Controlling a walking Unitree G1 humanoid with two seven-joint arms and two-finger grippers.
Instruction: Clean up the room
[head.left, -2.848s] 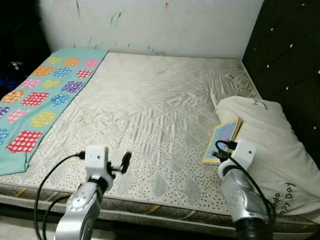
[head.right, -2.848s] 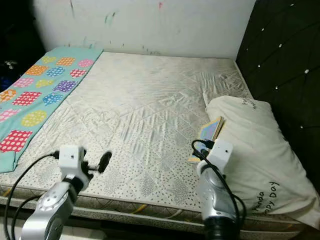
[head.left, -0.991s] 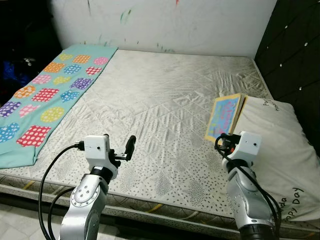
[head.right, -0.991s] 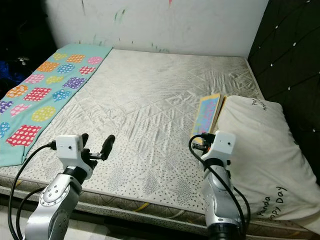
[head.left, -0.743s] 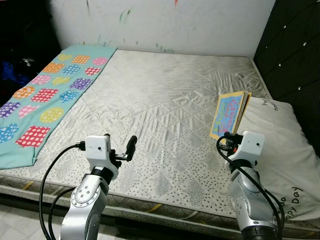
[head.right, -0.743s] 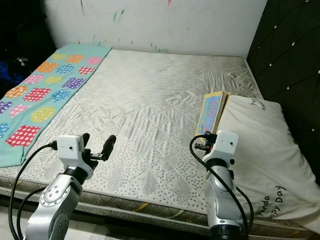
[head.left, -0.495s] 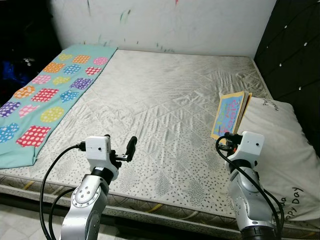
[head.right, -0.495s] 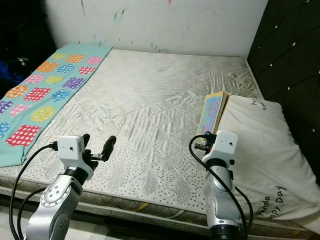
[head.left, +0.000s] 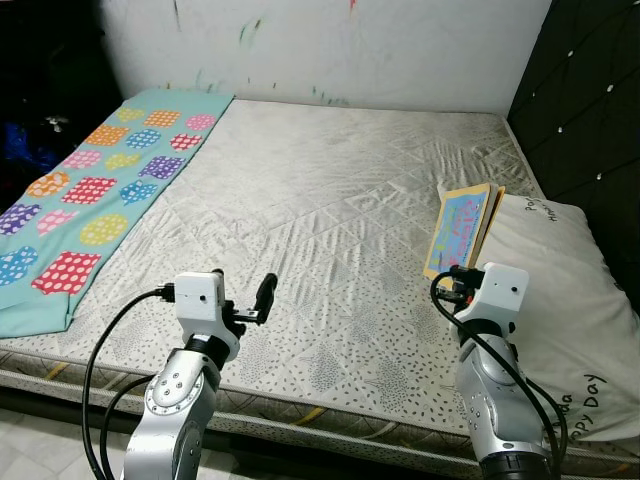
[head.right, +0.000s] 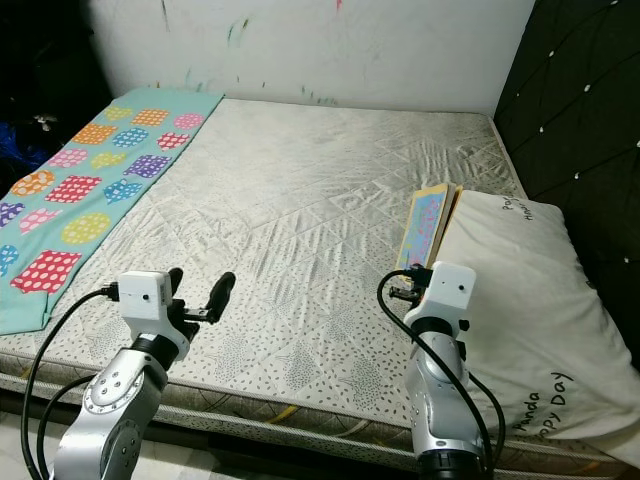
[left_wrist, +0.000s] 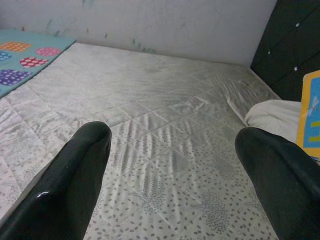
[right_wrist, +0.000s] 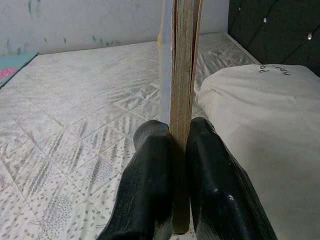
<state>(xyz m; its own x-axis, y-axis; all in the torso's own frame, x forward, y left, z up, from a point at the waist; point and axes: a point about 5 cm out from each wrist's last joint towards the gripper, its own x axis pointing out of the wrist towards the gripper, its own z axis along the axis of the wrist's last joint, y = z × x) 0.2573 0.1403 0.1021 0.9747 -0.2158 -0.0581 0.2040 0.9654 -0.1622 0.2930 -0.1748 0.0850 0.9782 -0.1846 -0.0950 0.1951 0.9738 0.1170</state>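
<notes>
Bare quilted mattress (head.left: 330, 210) takes up most of the frame, with a scribbled white wall (head.left: 340, 45) across the top and a dark padded headboard (head.left: 590, 110) at the upper right. A turquoise blanket (head.left: 95, 190) with bright dotted patches runs down the left side, and a white pillow (head.left: 565, 300) sits at the lower right.

Now the action: the right gripper (right_wrist: 172, 165) has a picture book (head.left: 462, 228) by its lower edge, standing nearly upright just beside the pillow, right of centre. Holding it on edge like that looks like a lift clear of the bedding, ready to be carried off somewhere tidier. In the right wrist view its fingers (right_wrist: 150, 170) are squeezed tight against both covers, the book's spine edge rising straight up between them.

Over at lower left, the left gripper (left_wrist: 175, 150) hovers above the mattress edge, jaws spread wide with nothing between them, only quilted fabric beyond.
</notes>
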